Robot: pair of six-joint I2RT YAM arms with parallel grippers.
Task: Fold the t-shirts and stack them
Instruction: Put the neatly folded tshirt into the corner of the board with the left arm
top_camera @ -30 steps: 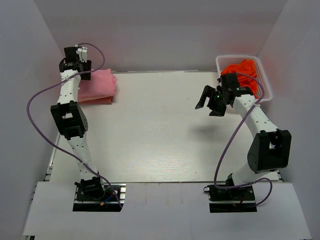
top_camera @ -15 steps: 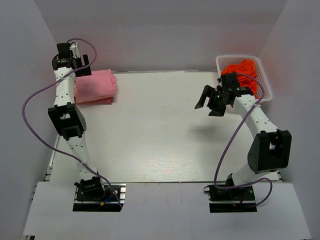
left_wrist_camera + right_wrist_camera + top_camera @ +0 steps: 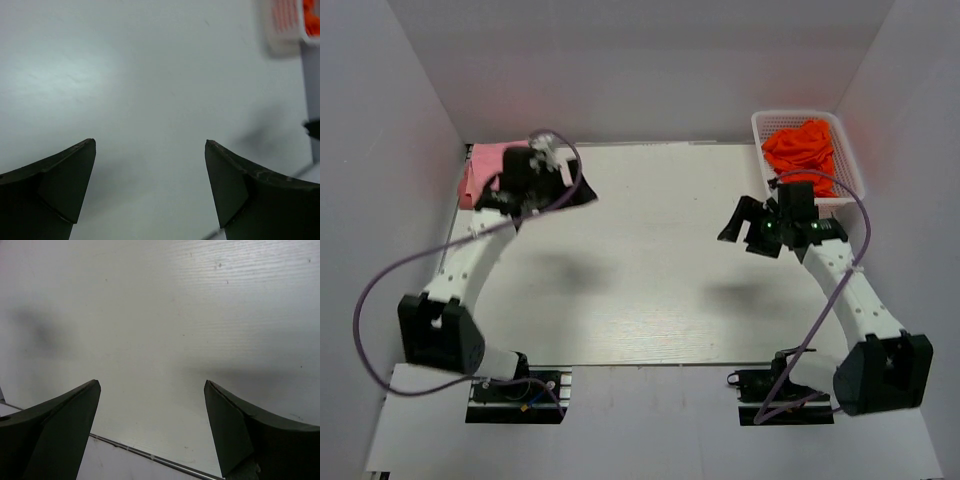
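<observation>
The folded pink t-shirts [image 3: 477, 176] lie at the table's far left corner, partly hidden behind my left arm. My left gripper [image 3: 556, 196] hangs just right of them, apart from the cloth, facing across the table. In the left wrist view the left gripper [image 3: 150, 142] is open, with only bare white table between its fingers. My right gripper [image 3: 741, 231] hovers over the right part of the table. The right wrist view shows the right gripper [image 3: 151, 384] open and empty above the bare table.
A white basket [image 3: 851, 165] holding crumpled orange cloth [image 3: 804, 148] stands at the far right corner; the basket [image 3: 283, 26] also shows in the left wrist view. White walls close in the table on three sides. Purple cables loop off both arms.
My left gripper has opened, left the pink pile and swung right and toward the table's middle. My right arm has drawn back a little toward the near side, still open.
</observation>
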